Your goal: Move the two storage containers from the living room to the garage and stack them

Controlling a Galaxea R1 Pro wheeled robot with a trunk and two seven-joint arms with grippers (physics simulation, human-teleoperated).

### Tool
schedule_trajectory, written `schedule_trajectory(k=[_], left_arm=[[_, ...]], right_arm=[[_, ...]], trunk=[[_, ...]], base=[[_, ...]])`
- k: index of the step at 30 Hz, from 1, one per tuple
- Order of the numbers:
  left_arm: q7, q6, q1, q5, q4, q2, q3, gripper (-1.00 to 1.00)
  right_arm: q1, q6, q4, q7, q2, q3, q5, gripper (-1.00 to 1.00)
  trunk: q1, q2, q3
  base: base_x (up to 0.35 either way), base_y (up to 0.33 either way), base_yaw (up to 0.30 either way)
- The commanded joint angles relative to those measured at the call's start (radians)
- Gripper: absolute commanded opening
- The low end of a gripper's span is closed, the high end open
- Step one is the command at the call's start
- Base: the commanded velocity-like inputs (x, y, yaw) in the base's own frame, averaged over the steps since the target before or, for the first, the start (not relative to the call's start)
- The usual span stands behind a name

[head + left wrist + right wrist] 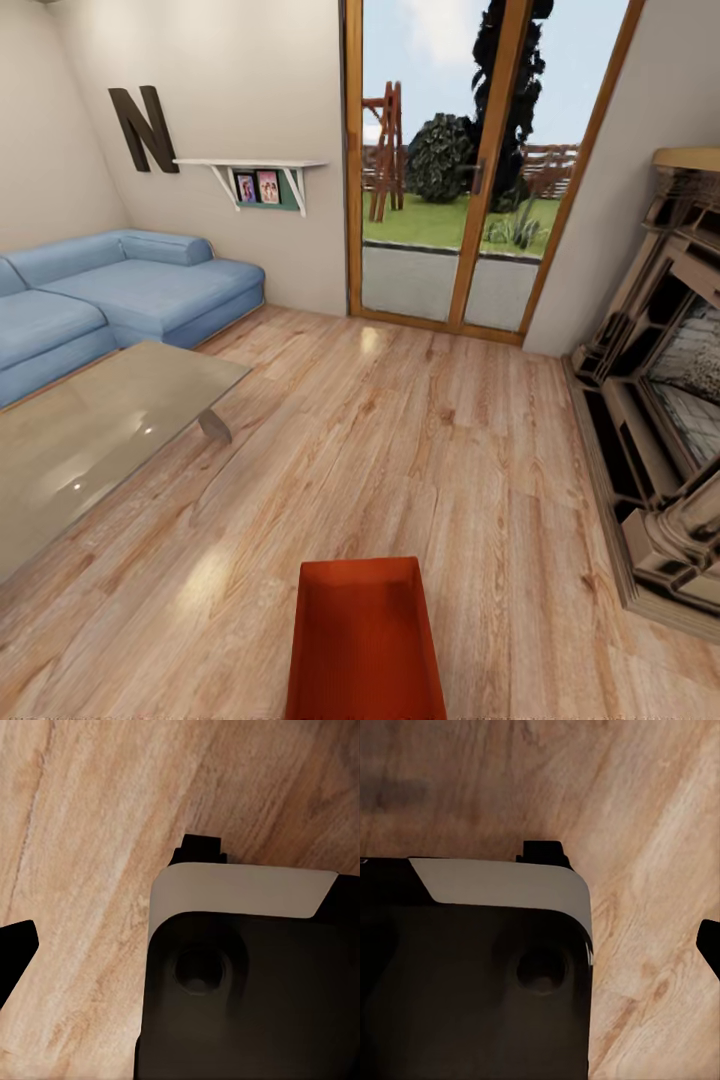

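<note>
Light wood planks (400, 450) run across the living room in our head view, glossy in patches, reaching far to a tall wood-framed glass door (480, 170) that looks onto grass, shrubs and a fence. On the left sits a blue sectional sofa (120, 295) against the pale wall, and nearer to us a low glass-topped coffee table (90, 430) stands just in front of it. Above the sofa we see a big dark letter N (143, 130) on the wall and, right of it, a white shelf (255, 165) carrying small framed pictures (257, 187). Along the right side stands an ornate stone fireplace (660, 400).

One orange-red storage container (365, 640) lies near us at the bottom middle of the head view, its open top facing up, its long side pointing away from us, its near end cut off by the frame edge. We cannot tell whether it rests on the planks or is carried.

Our left wrist view looks down on the planks past a dark, white-edged part of the robot's body (247, 982); a black tip pokes in at one edge, so we cannot tell whether the left gripper is spread or pressed together. Our right wrist view gives the same: dark housing (472, 982), planks, one black tip at the edge, and the right gripper's state is unreadable
</note>
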Motion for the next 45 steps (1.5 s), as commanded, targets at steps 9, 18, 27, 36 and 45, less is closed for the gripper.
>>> schedule_trajectory(k=[9, 18, 27, 36, 45], left_arm=[[0.002, 0.004, 0.000, 0.012, -0.002, -0.002, -0.004, 1.00], [0.003, 0.004, 0.000, 0.015, -0.002, -0.007, -0.002, 1.00], [0.001, 0.004, 0.000, 0.017, -0.001, -0.010, -0.001, 1.00], [0.001, 0.004, 0.000, 0.018, -0.001, -0.008, 0.000, 1.00], [0.003, 0.004, 0.000, 0.020, -0.001, -0.007, 0.000, 1.00]], right_arm=[[-0.001, -0.005, 0.003, 0.000, 0.001, 0.008, -0.008, 1.00], [-0.001, -0.005, 0.003, 0.000, 0.001, 0.008, -0.008, 1.00], [-0.001, -0.005, 0.003, 0.000, 0.001, 0.008, -0.008, 1.00], [-0.001, -0.005, 0.002, 0.000, 0.001, 0.008, -0.007, 1.00], [-0.001, -0.004, 0.003, 0.000, 0.001, 0.008, -0.007, 1.00]], trunk=[[0.000, 0.000, -0.015], [0.000, 0.000, -0.030], [0.000, 0.000, -0.044], [0.000, 0.000, -0.059], [0.000, 0.000, -0.073]], base=[[0.000, 0.000, 0.000], [0.000, 0.000, 0.000], [0.000, 0.000, 0.000], [0.000, 0.000, 0.000], [0.000, 0.000, 0.000]])
